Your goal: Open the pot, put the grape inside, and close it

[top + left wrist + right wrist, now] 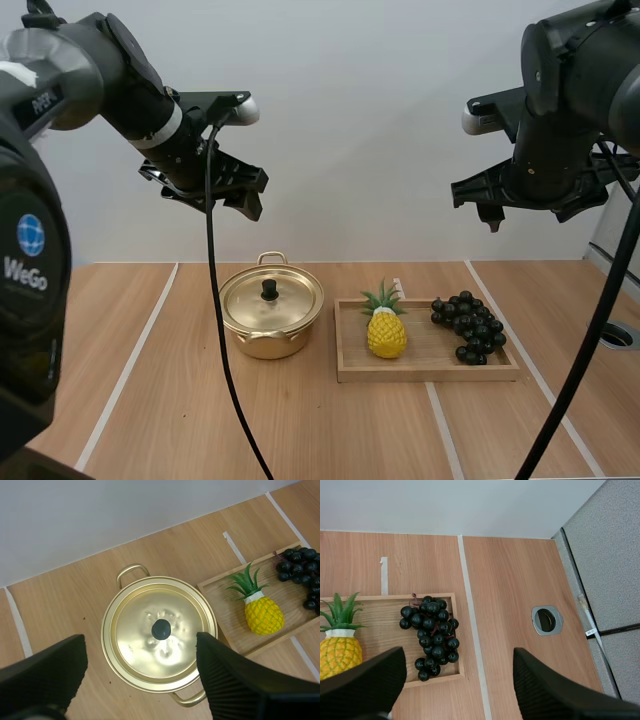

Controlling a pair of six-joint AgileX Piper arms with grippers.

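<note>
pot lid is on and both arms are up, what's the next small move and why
Probably lower the left gripper down and to the right onto the lid's knob: its open fingers hang above the closed pot, still well above the knob and a little to its left, and the grapes lie on the tray.

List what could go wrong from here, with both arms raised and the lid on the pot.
1. The knob on the lid is small; the open left end effector, above it, might close off-centre and slip, or shove the pot.
2. The grapes lie close to the tray wall; the open right end effector might catch that wall or pinch only a few berries.
</note>
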